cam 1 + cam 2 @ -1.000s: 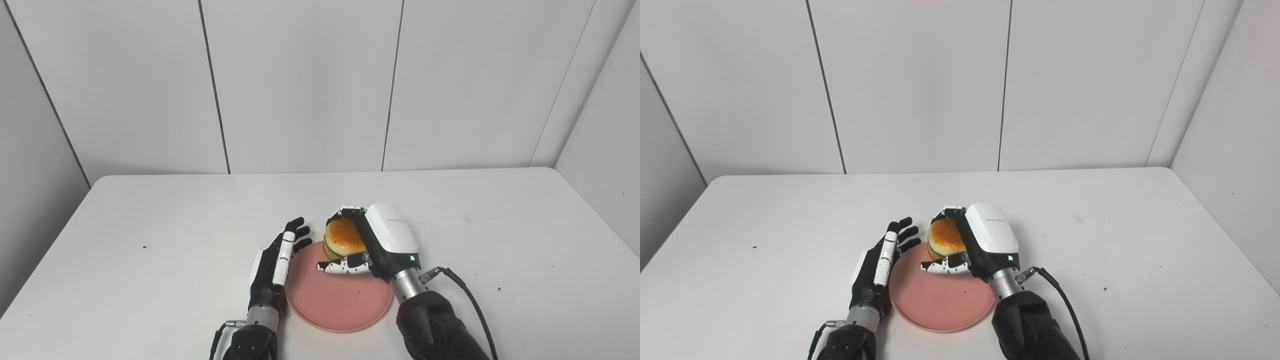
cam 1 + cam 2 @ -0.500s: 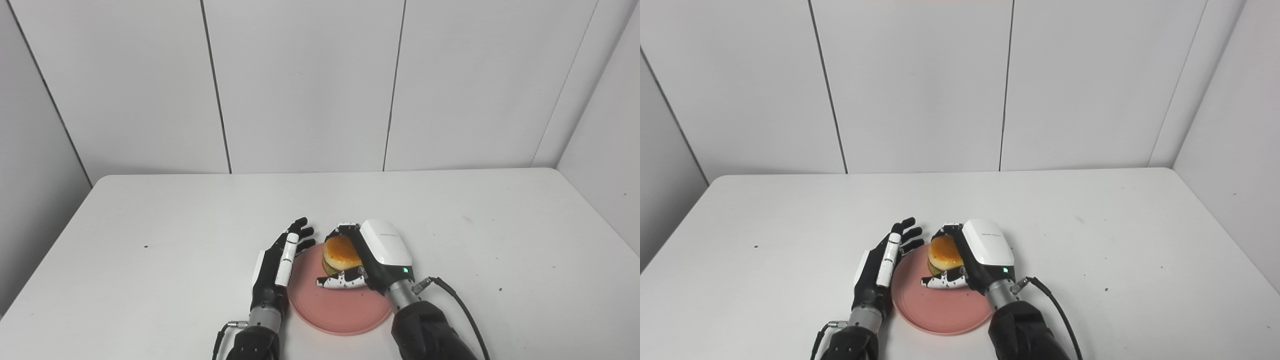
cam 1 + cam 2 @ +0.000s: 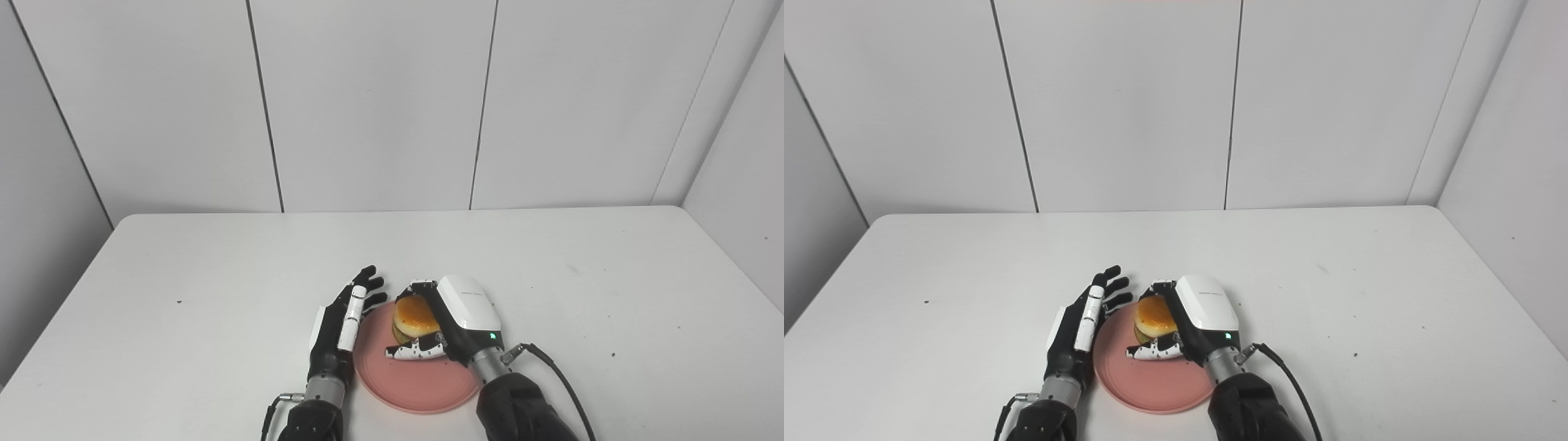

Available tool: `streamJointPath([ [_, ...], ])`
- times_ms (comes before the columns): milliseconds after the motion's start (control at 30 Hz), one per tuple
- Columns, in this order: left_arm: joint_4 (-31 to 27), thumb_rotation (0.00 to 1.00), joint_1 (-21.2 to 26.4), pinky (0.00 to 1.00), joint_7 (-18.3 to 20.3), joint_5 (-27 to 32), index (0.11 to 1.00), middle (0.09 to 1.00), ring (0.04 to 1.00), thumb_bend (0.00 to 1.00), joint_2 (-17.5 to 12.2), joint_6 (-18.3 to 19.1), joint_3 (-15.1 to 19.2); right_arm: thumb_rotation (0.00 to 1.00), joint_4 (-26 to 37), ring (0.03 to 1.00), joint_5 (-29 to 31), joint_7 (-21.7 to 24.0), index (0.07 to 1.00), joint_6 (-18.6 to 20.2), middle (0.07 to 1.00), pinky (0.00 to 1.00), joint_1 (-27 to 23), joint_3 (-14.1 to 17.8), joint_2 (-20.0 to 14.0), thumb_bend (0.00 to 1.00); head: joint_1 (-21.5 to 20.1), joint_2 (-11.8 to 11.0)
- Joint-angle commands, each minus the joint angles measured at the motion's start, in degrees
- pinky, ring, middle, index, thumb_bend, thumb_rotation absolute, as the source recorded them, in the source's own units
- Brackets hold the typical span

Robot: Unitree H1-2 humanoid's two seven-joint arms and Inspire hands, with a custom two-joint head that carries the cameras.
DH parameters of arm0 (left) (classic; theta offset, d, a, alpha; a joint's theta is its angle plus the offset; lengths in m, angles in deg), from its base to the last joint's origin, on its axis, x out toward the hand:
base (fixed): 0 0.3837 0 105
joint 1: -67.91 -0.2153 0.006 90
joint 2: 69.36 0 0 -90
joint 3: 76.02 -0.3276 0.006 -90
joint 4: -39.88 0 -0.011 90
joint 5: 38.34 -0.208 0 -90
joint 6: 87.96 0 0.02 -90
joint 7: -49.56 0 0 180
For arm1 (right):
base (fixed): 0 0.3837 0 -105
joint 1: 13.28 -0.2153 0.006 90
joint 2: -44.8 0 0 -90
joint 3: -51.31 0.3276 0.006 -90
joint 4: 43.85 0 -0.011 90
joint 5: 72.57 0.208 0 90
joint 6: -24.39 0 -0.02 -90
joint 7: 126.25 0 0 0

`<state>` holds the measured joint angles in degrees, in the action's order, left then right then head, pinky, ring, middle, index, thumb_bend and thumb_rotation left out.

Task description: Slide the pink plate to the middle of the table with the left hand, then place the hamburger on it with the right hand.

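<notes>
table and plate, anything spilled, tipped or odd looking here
Nothing stands out. The plate lies flat on the table, and the right hand holds the hamburger over it. The left hand is open beside the plate's rim. Only a few small dark specks mark the table.

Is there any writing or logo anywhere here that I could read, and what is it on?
Faint grey print on the white back cover of the right hand: too small and blurred to read.
Small green light near that hand's wrist: a lamp, not text.
Hamburger, pink plate, left hand, table: no writing.
</notes>
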<state>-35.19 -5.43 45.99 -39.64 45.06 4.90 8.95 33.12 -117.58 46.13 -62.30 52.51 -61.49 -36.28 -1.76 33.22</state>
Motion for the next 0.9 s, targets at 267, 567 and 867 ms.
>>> streamJointPath([
  [267,0.3,0.96,1.0,0.76,0.4,0.0,0.804,0.806,0.817,0.59,1.0,1.6,-0.4,0.17,1.8,0.431,0.4,0.3,0.488,-1.9,0.517,0.35,-1.3,-0.3,-1.0,0.51,0.2,0.4],
  [567,-0.1,0.92,1.0,0.75,0.8,1.6,0.804,0.815,0.813,0.6,1.4,2.4,0.4,0.53,2.7,0.588,0.3,3.7,0.616,-1.4,0.63,0.52,-0.9,-1.3,-2.8,0.76,0.2,0.4],
  [867,0.2,0.94,1.3,0.76,0.8,1.6,0.815,0.833,0.827,0.61,1.2,2.3,0.2,0.7,3.2,0.713,0.6,5.5,0.688,-1.6,0.734,0.65,-0.4,-1.5,-3.6,0.84,0.2,0.5],
])
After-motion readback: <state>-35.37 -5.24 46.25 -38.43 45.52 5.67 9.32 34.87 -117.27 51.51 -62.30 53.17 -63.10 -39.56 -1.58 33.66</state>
